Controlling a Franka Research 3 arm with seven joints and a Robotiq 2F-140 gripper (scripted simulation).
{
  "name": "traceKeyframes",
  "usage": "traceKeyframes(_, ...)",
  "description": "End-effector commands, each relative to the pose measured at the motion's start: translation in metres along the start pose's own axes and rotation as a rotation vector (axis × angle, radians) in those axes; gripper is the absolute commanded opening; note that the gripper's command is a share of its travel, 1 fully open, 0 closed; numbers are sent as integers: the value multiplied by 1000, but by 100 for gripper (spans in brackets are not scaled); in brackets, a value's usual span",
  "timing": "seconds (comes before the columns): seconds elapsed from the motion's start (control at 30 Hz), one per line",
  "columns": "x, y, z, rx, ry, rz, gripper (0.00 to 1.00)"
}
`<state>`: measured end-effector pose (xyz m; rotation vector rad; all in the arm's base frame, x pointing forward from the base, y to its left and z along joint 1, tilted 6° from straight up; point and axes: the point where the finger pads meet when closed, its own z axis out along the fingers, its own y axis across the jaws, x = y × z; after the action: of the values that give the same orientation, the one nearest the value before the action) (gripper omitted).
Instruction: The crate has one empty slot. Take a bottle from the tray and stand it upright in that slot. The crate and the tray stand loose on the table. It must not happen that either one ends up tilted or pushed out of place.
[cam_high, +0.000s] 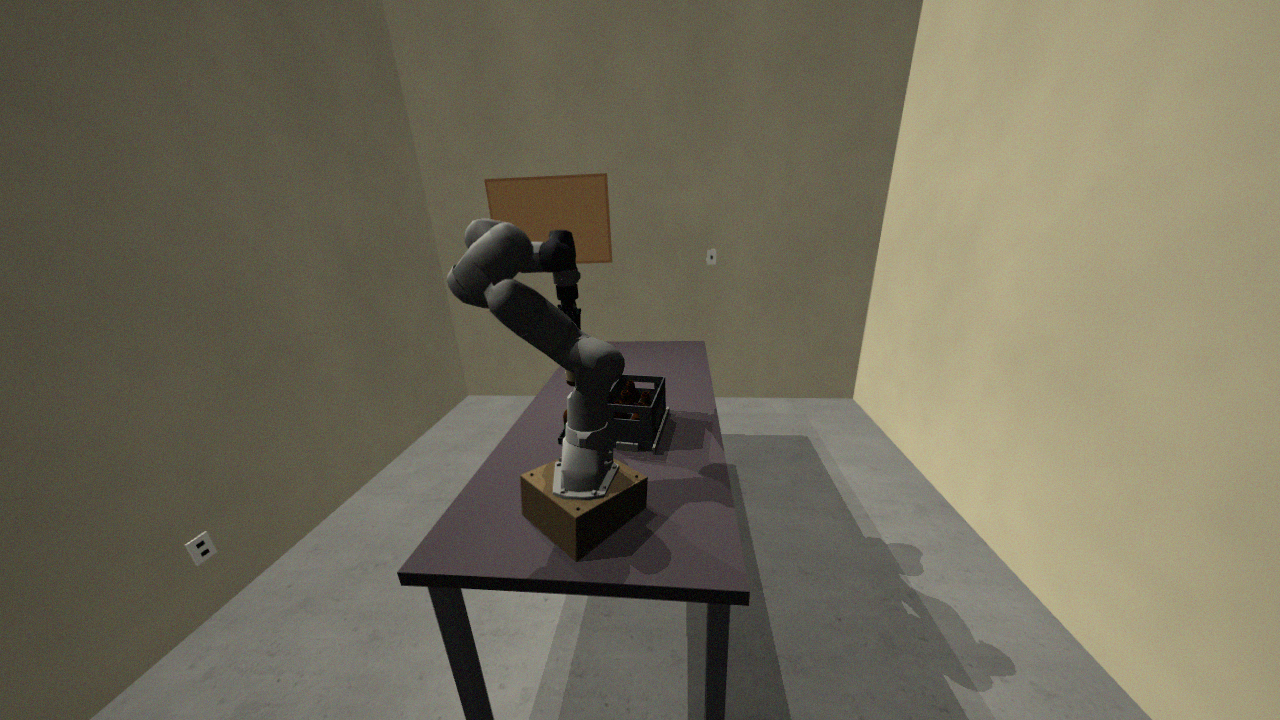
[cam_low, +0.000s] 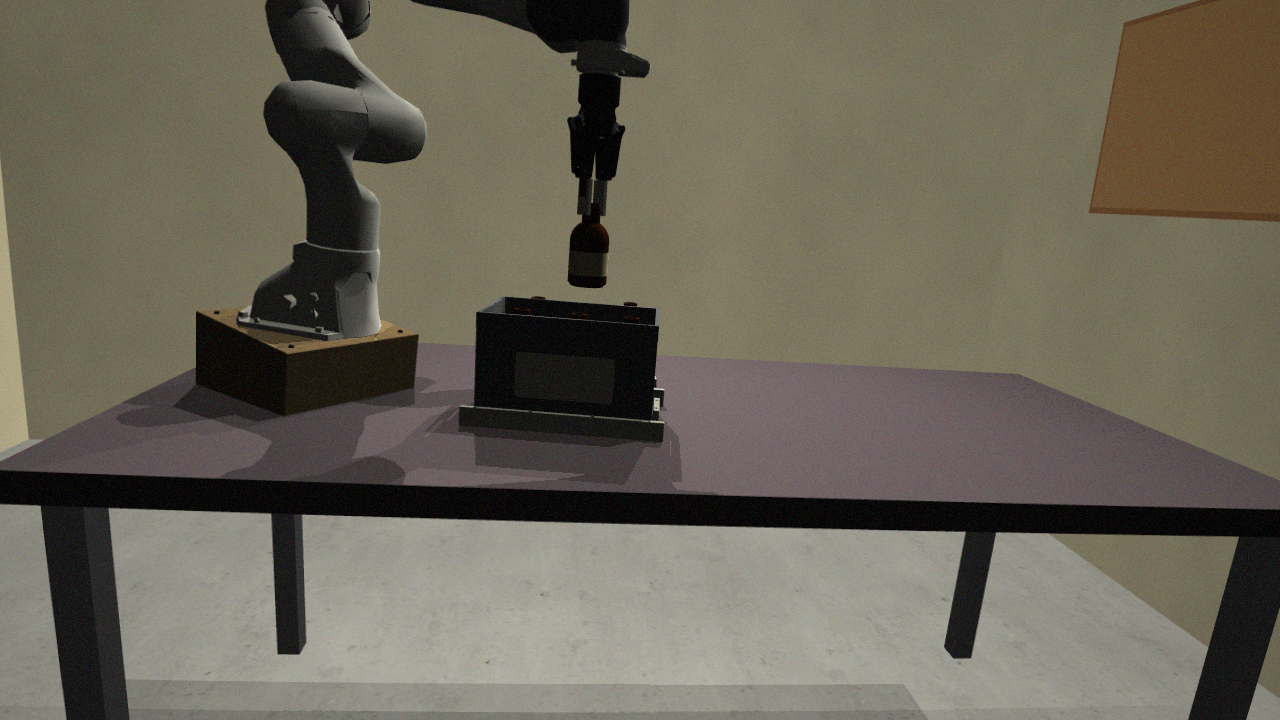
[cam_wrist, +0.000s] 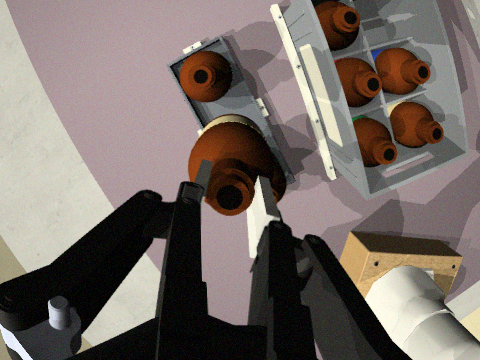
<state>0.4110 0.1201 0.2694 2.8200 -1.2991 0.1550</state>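
My gripper (cam_low: 592, 197) (cam_wrist: 230, 186) is shut on the neck of a brown bottle (cam_low: 588, 255) (cam_wrist: 227, 145) with a pale label. The bottle hangs nearly upright, above the tray in the wrist view and higher than the crate rim in the exterior view. The small grey tray (cam_wrist: 227, 104) holds one standing bottle (cam_wrist: 200, 87) at its far end; another brown shape (cam_wrist: 280, 186) shows partly behind the held bottle. The grey crate (cam_high: 631, 428) (cam_low: 498, 385) (cam_wrist: 442, 107) holds several brown bottles. Its empty slot (cam_wrist: 392, 24) shows at the top of the wrist view, partly cut off.
Pale rails run along the crate's sides, one (cam_low: 561, 423) (cam_wrist: 299, 67) in view at its foot. The arm's wooden base block (cam_high: 581, 514) (cam_low: 304, 371) (cam_wrist: 400, 255) stands near the crate. The table edge (cam_low: 716, 512) lies in front in the exterior view.
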Motion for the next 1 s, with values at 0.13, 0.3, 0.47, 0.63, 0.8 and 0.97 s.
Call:
traceKeyframes(0.13, 2, -1, -2, 3, 4, 5, 0)
traceKeyframes(0.3, 2, -1, -2, 3, 4, 5, 0)
traceKeyframes(0.47, 2, 0, -2, 3, 4, 5, 0)
traceKeyframes(0.63, 3, 0, -2, 3, 4, 5, 0)
traceKeyframes(0.8, 3, 0, -2, 3, 4, 5, 0)
traceKeyframes(0.97, 5, 1, -2, 3, 4, 5, 0)
